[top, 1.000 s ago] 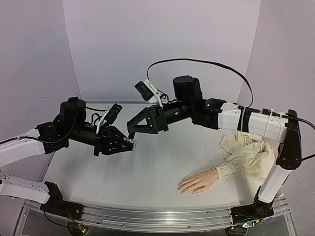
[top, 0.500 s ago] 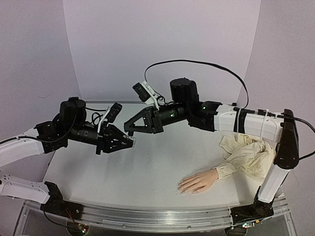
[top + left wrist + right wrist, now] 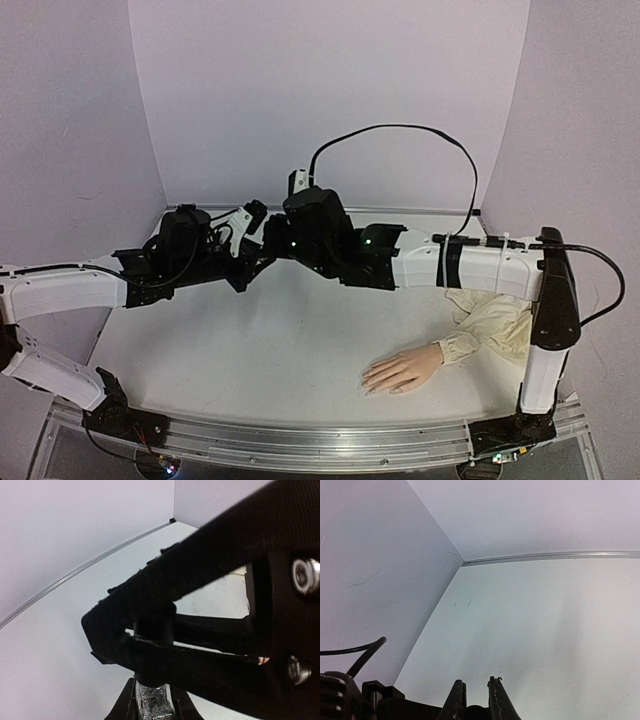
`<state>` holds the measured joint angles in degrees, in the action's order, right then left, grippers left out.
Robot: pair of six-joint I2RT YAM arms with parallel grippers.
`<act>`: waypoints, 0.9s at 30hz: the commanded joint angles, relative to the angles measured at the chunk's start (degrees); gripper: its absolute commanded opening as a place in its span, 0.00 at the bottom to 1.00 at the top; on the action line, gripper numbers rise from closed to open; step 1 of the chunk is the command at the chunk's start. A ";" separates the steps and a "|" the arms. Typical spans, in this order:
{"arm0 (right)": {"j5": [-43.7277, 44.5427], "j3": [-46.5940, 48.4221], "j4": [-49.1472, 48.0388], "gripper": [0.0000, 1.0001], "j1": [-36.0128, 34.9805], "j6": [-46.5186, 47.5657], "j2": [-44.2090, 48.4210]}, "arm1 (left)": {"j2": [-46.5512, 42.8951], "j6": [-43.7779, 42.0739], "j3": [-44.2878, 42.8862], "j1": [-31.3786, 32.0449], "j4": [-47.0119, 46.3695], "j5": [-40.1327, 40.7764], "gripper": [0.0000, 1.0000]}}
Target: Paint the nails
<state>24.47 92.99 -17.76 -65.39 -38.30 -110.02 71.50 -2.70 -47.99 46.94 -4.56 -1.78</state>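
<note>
Both my grippers meet in the air, well apart from the mannequin hand point(image 3: 402, 369), behind it and off to its left. My left gripper point(image 3: 151, 690) is clamped on the glass body of a small polish bottle point(image 3: 150, 703), held upright between the fingers. My right gripper point(image 3: 476, 684) is pinched in narrow, and the left wrist view shows its fingers closed across the bottle's black cap point(image 3: 152, 630), one on each side. The right wrist view shows only something dark in the gap, which I can't tell apart there. The mannequin hand lies palm down on the table point(image 3: 250, 350). The nails point(image 3: 366, 383) are at its fingertips on its left end, too small to make out any detail. A cream sleeve point(image 3: 495, 322) bunches up behind and right of the hand, under my right arm.
</note>
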 commanded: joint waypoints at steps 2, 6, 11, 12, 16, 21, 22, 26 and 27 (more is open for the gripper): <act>-2.53 -0.99 7.59 0.00 -5.05 1.22 0.04 | -3.34 4.20 0.34 -0.27 -19.85 2.80 0.00; -7.12 -4.68 4.99 0.26 -3.39 8.53 5.91 | -8.60 6.30 6.02 -0.21 -14.61 1.96 0.00; -16.95 -8.69 4.93 0.56 0.51 14.18 13.12 | -11.91 6.15 4.22 -0.80 1.26 2.71 0.00; -20.33 -9.73 4.63 0.64 1.47 15.39 14.42 | -12.37 5.96 3.28 -1.02 3.58 2.25 0.00; -42.04 -13.63 1.34 0.85 6.25 18.95 18.09 | -13.94 4.34 0.42 -1.32 9.69 -5.21 0.00; -59.97 -15.18 -4.67 0.89 10.74 19.46 18.65 | -15.28 0.97 -2.21 -1.49 11.23 -33.38 0.00; -62.13 -14.12 -4.96 0.88 10.94 19.68 18.22 | -15.30 1.11 -2.71 -1.50 11.21 -37.95 0.00; -72.24 -11.66 -9.32 0.78 10.90 18.39 16.08 | -14.22 2.17 -4.46 -1.50 11.24 -47.63 0.00; -74.01 -11.30 -10.95 0.74 10.94 17.46 15.41 | -13.87 3.40 -4.81 -1.50 11.24 -48.98 0.00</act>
<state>-34.00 77.93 -19.81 -53.82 -19.94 -92.99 57.76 -0.05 -48.62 45.47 7.57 -35.57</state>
